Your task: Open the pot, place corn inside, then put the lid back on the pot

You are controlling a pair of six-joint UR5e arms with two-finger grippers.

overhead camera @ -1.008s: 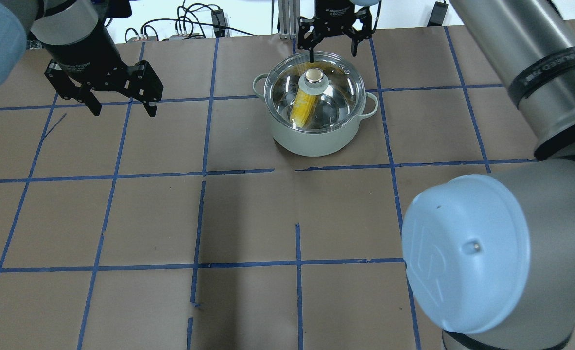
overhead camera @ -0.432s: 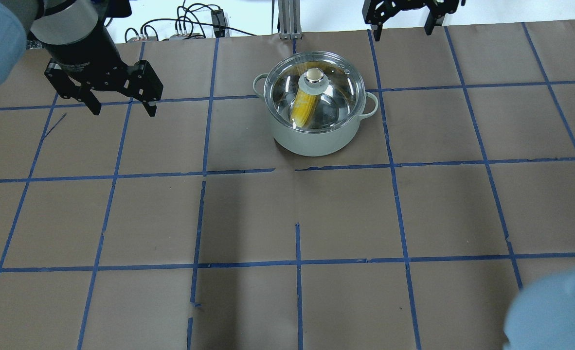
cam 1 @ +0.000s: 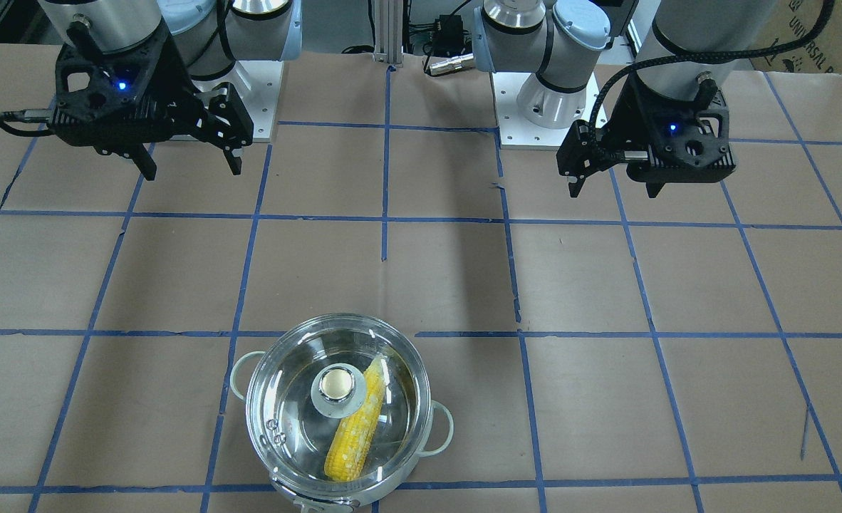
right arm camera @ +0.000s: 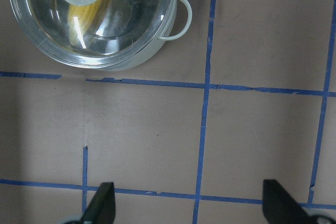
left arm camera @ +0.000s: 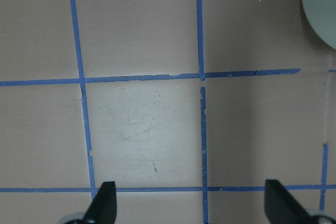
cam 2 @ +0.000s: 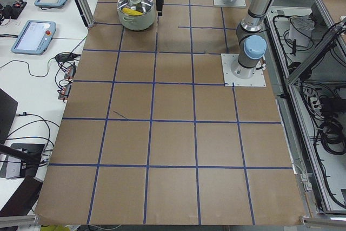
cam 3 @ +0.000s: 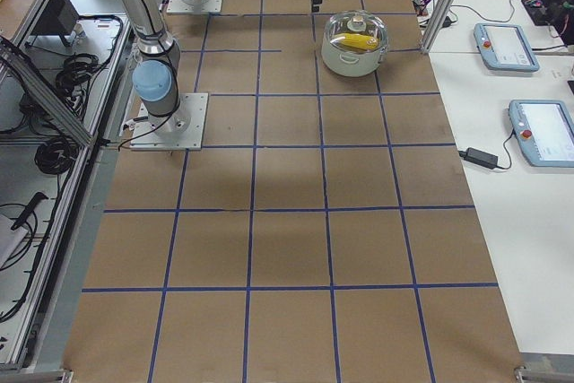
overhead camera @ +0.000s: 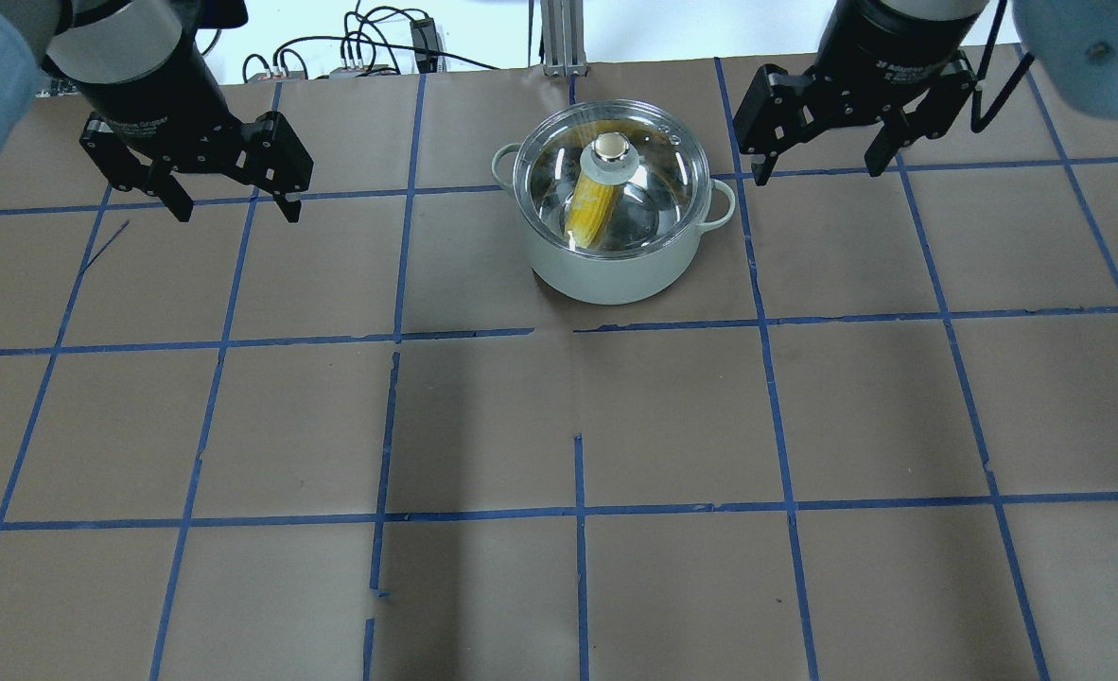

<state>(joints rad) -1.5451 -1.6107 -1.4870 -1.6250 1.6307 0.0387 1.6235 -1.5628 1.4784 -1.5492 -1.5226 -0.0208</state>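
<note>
The pot (overhead camera: 606, 274) stands at the far middle of the table. The glass lid (overhead camera: 658, 194) sits on it, and the corn (overhead camera: 589, 210) lies inside under the glass. My right gripper (overhead camera: 816, 172) hangs open and empty to the right of the pot, apart from it. My left gripper (overhead camera: 237, 213) hangs open and empty well to the left. In the front view the lid (cam 1: 286, 399) covers the corn (cam 1: 353, 434). The right wrist view shows the pot's handle (right arm camera: 181, 17) and the lid (right arm camera: 131, 14) at upper left.
Brown paper with a blue tape grid covers the table (overhead camera: 578, 426). Cables and a metal post (overhead camera: 559, 38) lie beyond the far edge. The pot's edge (left arm camera: 323, 9) shows in the left wrist view's top right corner.
My right gripper has left its place over the lid knob and swung to the right of the pot. The right arm's elbow has left the foreground. Lid, corn and left gripper stay put.
</note>
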